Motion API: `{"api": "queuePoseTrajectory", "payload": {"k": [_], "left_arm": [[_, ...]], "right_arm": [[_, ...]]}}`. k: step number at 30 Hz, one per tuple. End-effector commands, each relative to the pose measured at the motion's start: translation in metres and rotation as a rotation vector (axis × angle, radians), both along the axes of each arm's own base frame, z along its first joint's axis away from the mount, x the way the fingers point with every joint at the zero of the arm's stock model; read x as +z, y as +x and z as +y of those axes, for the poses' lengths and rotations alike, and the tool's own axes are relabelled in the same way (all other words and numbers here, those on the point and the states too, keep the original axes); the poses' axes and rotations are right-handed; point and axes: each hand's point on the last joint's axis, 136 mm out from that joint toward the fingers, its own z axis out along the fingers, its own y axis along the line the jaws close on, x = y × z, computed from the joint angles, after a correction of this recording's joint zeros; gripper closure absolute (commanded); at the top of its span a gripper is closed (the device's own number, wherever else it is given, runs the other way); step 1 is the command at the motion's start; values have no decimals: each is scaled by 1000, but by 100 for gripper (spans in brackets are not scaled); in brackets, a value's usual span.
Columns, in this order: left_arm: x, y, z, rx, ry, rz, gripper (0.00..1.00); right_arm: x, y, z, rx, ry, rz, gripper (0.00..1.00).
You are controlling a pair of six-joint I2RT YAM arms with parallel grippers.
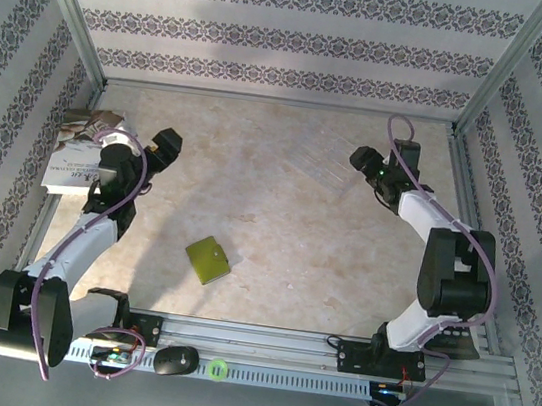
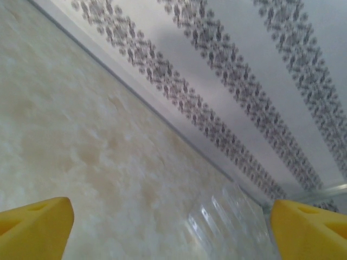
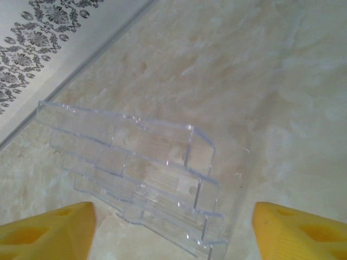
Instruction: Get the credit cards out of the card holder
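The card holder lies mid-table, the book far left.

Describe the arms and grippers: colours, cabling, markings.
Both the left arm and right arm have white links, black joint housings and a purple cable looped alongside. The left gripper and right gripper have yellow wedge-shaped fingers with moulded recesses. No markings are legible.

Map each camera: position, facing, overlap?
Top external: overhead, behind both arms, looking down on beige marbled table, yellow-green folding card holder.
Left wrist: on left gripper, facing across table to patterned wall; yellow fingers show.
Right wrist: on right gripper, aimed down at clear ribbed plastic tray; fingers too.
Shared: both wrists see that tray.
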Motion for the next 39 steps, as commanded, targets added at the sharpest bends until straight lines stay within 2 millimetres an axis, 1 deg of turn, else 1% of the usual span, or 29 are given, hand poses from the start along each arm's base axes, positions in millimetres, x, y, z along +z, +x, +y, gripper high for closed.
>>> {"api": "queuePoseTrajectory", "payload": {"k": [1,3,7,13,17,21,32,39], "left_arm": [[-17,-7,-26,-120,20,82,5],[-20,-10,-31,-142,37,103,6],[-19,-15,-41,-183,43,98,8],[-19,-19,-47,-207,46,95,11],[-20,-19,-49,-217,55,101,13],[-20,-20,-49,-219,67,112,13],[-18,-23,-49,-224,77,106,13],[-15,-24,-51,-234,79,103,13]], "right_arm": [[1,11,-3,4,-30,31,30],[-3,15,-3,3,-36,47,32],[-8,25,-1,10,-34,58,38],[-13,39,6,40,-34,82,46],[-18,42,6,49,-51,110,50],[-26,41,2,40,-75,148,53],[-45,43,-2,70,-137,219,56],[-48,45,-1,128,-185,237,66]]}}
